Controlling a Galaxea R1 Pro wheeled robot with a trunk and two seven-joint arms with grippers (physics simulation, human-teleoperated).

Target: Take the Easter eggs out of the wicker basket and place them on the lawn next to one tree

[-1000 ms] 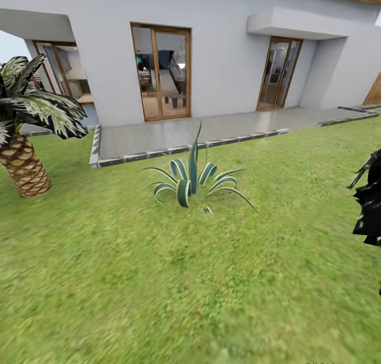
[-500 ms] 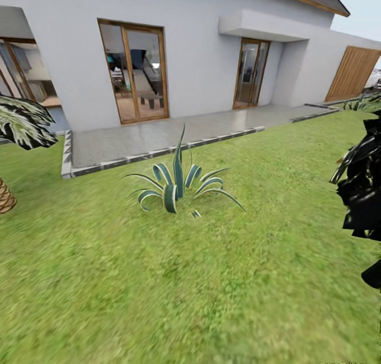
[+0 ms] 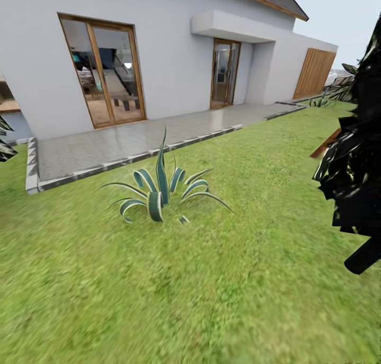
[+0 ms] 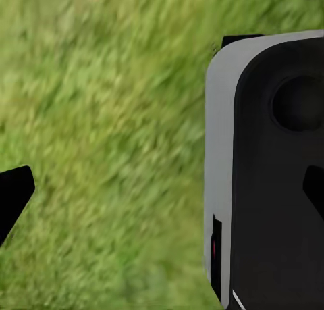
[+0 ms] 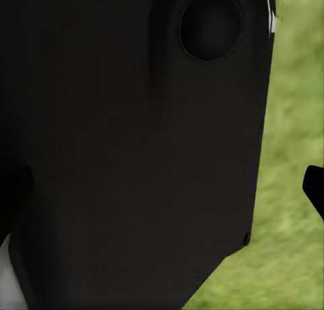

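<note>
Camera has panned right: agave plant point(image 3: 161, 192) now at 12 o'clock on lawn point(image 3: 159, 290), dark bushy tree point(image 3: 357, 157) at 3 o'clock. Finger opening on either gripper: cannot tell.

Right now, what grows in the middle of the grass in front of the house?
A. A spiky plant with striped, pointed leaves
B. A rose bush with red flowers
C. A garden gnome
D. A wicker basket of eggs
A: the head view shows a spiky plant with green, pale-edged leaves on the lawn, just off the paved terrace.
</note>
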